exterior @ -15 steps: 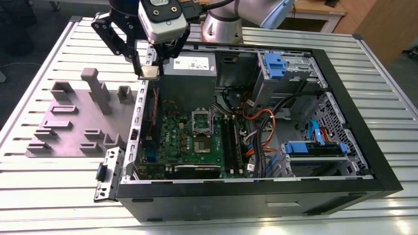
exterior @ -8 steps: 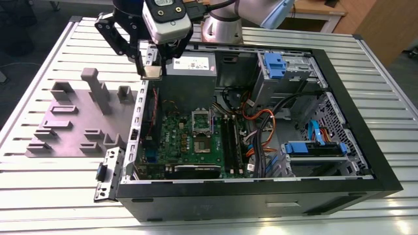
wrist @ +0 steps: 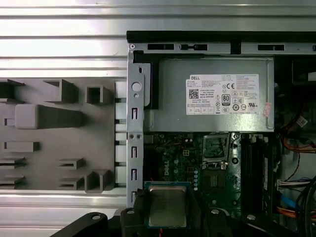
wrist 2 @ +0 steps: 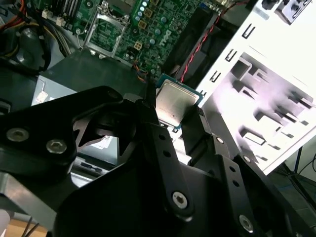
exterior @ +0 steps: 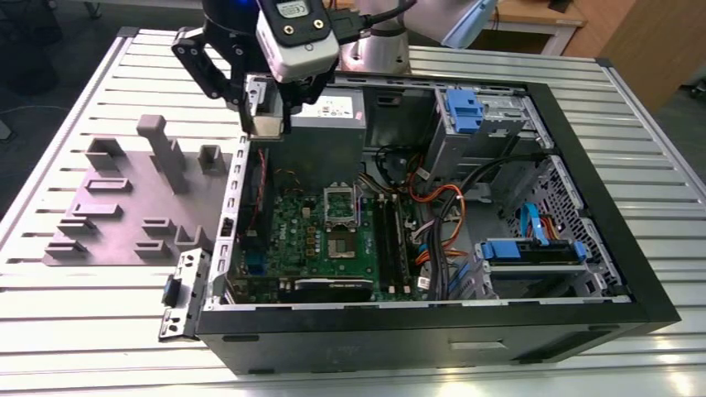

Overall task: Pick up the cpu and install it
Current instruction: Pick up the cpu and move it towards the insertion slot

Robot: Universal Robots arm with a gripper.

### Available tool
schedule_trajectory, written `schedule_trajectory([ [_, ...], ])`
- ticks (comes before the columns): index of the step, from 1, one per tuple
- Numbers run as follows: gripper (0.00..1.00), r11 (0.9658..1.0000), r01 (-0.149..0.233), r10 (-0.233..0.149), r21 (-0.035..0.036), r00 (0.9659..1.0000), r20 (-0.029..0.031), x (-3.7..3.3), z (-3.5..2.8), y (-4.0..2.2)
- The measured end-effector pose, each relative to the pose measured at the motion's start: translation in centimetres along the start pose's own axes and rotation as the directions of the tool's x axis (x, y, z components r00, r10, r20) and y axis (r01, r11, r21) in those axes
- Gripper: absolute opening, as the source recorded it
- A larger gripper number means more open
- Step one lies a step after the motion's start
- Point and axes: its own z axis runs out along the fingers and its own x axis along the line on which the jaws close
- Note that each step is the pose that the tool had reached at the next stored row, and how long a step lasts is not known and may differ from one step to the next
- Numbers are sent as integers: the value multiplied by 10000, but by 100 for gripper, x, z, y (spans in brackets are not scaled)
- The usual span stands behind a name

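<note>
I am gripping the cpu [wrist 2: 175, 101] by two opposite edges, my gripper [wrist 2: 175, 121] closed down to just the chip's width, its pale metal top facing both wrist views. Read as a clock face, the exterior view has me hanging at about eleven o'clock, over the corner of the open computer case [exterior: 617, 273] where its side wall [wrist: 136, 123] is meeting the power supply [wrist: 207, 94].

Beyond that, the green motherboard [exterior: 303, 227] is lying flat in the case floor, with the socket [exterior: 341, 207] at about five o'clock from me and well apart. The grey fixture plate [exterior: 121, 207] is sitting outside the case at nine o'clock.

I am thinking mostly about the grip: I am pinching only thin edges, so a jolt could tilt the chip or let it slip onto the board. Lowering it rotated or off-square would be risking bent contacts. The socket's metal frame is looking open, though I cannot be sure from this angle; if it is partly down, the chip would be landing on it. The red and black wires [wrist 2: 200, 44] near the wall could also be snagging my fingers.
</note>
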Motion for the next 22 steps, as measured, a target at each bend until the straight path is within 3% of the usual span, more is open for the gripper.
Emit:
schedule_trajectory([
  [5,45,10000,0,0,0,10000,0,-46,2,-63],
  [11,45,10000,-1,1,0,10000,-1,-195,5,-77],
  [22,45,10000,-1,1,0,10000,-1,-216,6,-77],
])
